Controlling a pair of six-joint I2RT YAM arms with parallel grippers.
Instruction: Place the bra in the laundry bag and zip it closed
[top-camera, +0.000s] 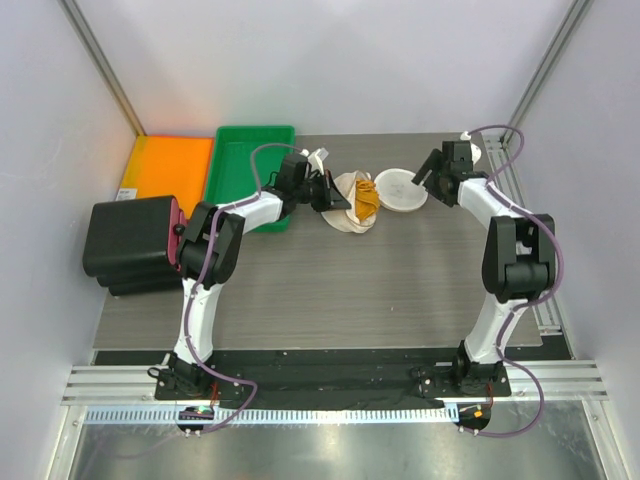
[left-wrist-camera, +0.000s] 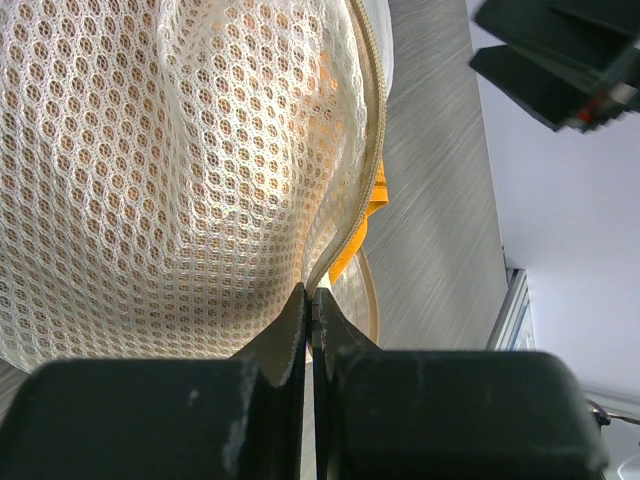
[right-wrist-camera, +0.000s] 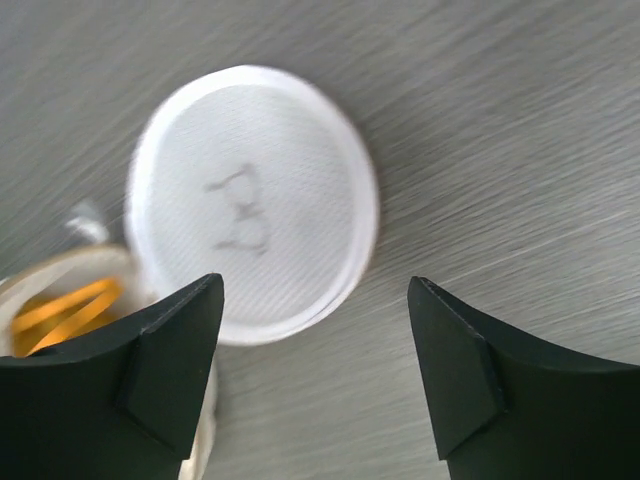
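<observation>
The cream mesh laundry bag (top-camera: 346, 210) lies open at the table's back middle. Inside it the orange-yellow bra (top-camera: 367, 197) shows through the mouth. The bag's round white lid panel (top-camera: 401, 188) lies flat to the right, still joined to the bag. My left gripper (top-camera: 335, 200) is shut on the bag's zipper rim. In the left wrist view the mesh (left-wrist-camera: 150, 180) fills the left of the frame, the bra (left-wrist-camera: 372, 195) peeks past the rim and the jaws (left-wrist-camera: 311, 295) pinch it. My right gripper (top-camera: 432, 170) hangs open above the lid (right-wrist-camera: 255, 200), holding nothing; the bra (right-wrist-camera: 65, 310) shows lower left.
A green tray (top-camera: 250, 170) and a flat orange tray (top-camera: 168, 165) sit at the back left. A black box (top-camera: 130, 240) stands at the left edge. A metal rail (top-camera: 535, 290) runs along the table's right side.
</observation>
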